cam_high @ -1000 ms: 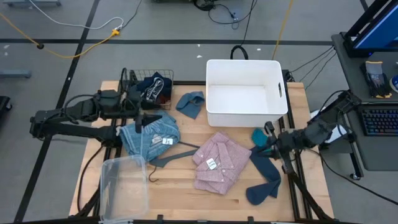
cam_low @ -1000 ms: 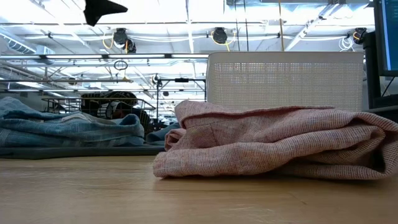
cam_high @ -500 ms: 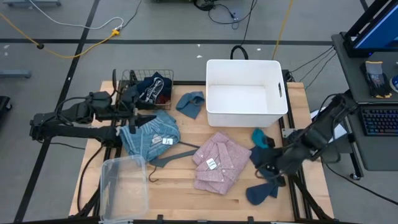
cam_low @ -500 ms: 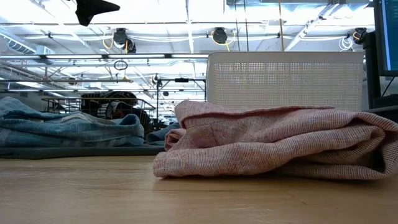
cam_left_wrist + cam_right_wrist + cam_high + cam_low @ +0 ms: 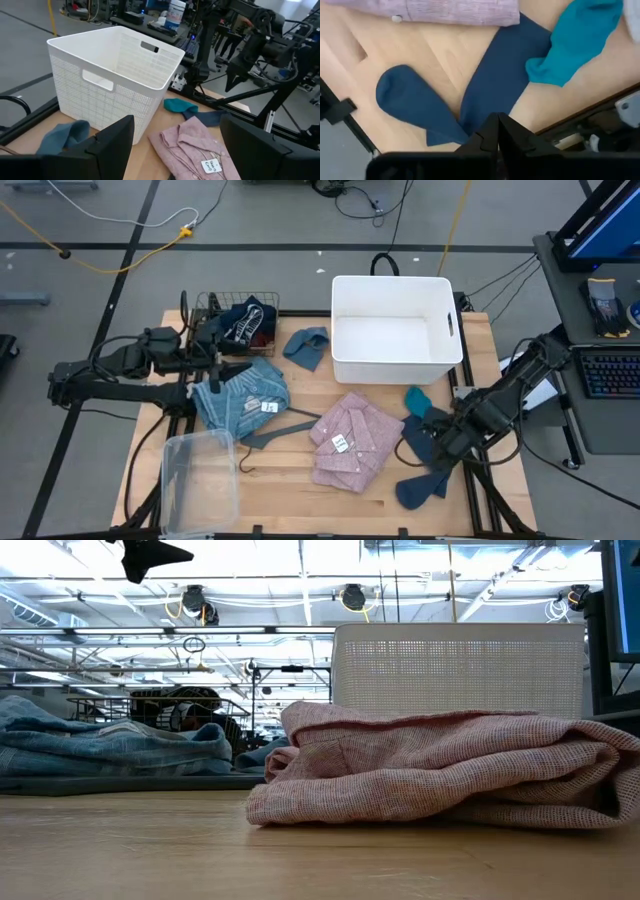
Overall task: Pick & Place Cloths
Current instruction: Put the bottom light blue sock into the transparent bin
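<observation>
Fabric like the navy cloth (image 5: 485, 95) is limp and light, we judge, so it should be pinched at a bunched fold near its middle bend; it lies flat on the table (image 5: 300, 470) at the right edge, touching the teal cloth (image 5: 577, 37) and just beside the pink checked cloth (image 5: 350, 440). We see the right gripper (image 5: 498, 131) above it, fingers pressed together and empty. The left gripper (image 5: 175, 145) hovers spread wide above the denim cloth (image 5: 240, 400), holding nothing.

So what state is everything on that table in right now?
White bin: upright, empty.
Pink shirt: folded, flat.
Denim: crumpled, flat.
Navy sock: flat on table.
Teal sock: bunched.
Left gripper: open, empty.
Right gripper: shut, empty, above navy sock.
</observation>
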`<state>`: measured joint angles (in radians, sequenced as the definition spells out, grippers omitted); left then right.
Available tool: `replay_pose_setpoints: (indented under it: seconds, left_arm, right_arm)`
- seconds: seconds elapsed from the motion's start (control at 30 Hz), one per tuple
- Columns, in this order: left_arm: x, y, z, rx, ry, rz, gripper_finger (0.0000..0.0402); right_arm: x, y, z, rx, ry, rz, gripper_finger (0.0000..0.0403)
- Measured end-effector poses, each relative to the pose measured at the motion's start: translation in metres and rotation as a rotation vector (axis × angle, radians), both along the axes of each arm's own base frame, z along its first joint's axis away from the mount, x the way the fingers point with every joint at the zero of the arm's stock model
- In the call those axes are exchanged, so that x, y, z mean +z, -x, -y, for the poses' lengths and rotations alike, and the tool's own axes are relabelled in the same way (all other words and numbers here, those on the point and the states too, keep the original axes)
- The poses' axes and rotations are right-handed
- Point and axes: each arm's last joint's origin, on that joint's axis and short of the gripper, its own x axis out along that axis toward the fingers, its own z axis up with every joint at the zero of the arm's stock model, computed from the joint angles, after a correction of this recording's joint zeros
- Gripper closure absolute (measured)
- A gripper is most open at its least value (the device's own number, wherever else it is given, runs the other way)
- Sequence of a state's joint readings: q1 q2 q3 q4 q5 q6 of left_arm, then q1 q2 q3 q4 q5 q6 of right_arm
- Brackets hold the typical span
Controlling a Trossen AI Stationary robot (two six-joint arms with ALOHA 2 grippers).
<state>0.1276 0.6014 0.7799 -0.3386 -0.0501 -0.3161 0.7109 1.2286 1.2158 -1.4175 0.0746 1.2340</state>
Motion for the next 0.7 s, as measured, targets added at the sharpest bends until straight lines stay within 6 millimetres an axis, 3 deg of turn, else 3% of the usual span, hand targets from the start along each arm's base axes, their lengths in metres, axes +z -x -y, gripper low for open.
replay_pose_setpoints:
  seconds: [0.27, 0.7]
  left_arm:
    - [0.000, 0.000, 0.000, -0.001, 0.000, 0.000, 0.0108]
    - [0.000, 0.000, 0.000, -0.003, 0.002, 0.000, 0.0108]
  right_arm:
    - [-0.025, 0.004, 0.004, -0.090, 0.036, -0.044, 0.0365]
    - [-0.052, 0.002, 0.018, -0.299, 0.081, -0.088, 0.0192]
